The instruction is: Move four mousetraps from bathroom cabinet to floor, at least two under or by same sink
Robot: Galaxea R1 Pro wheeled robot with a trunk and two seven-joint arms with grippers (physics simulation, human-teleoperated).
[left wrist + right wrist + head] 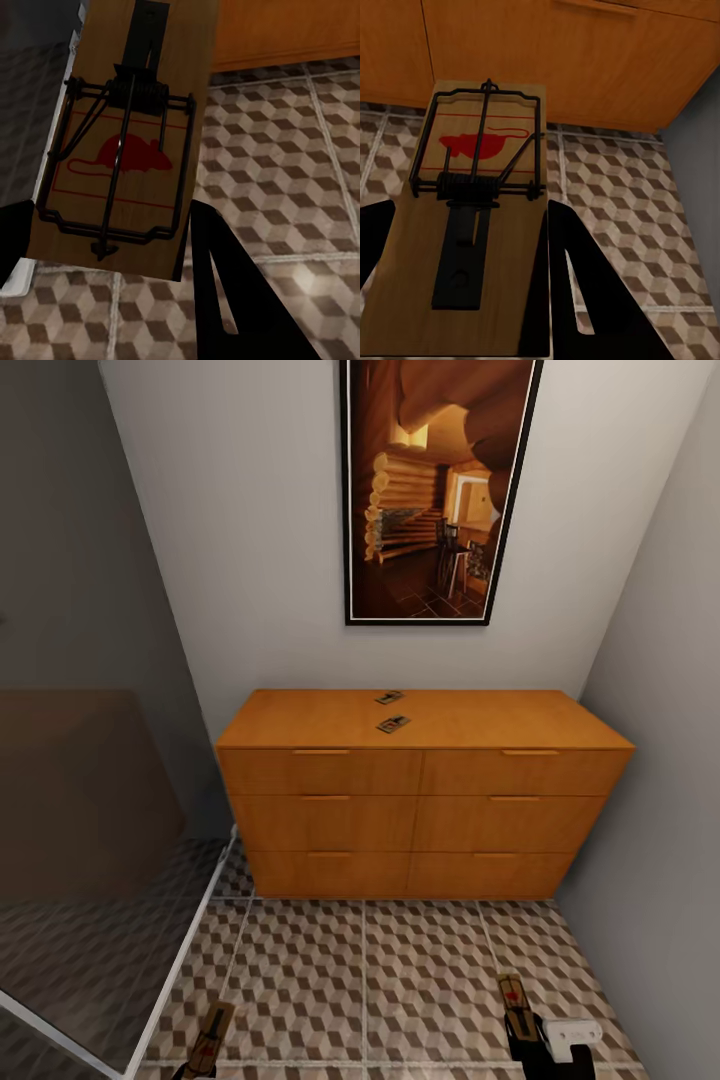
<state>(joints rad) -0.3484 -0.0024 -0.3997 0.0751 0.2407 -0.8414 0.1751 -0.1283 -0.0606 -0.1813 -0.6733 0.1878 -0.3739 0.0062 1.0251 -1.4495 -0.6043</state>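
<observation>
Each gripper, left [112, 247] and right [465, 247], clamps a mousetrap [212, 1040] [516, 1005] lengthwise, both pointing towards the cabinet [420, 800].

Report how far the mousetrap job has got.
Nothing is placed yet. Two mousetraps are in hand: the left gripper holds one mousetrap, the right gripper holds another mousetrap, both above the tiled floor. Two more traps lie on the cabinet top. All four must still reach the floor, two by a sink.
</observation>
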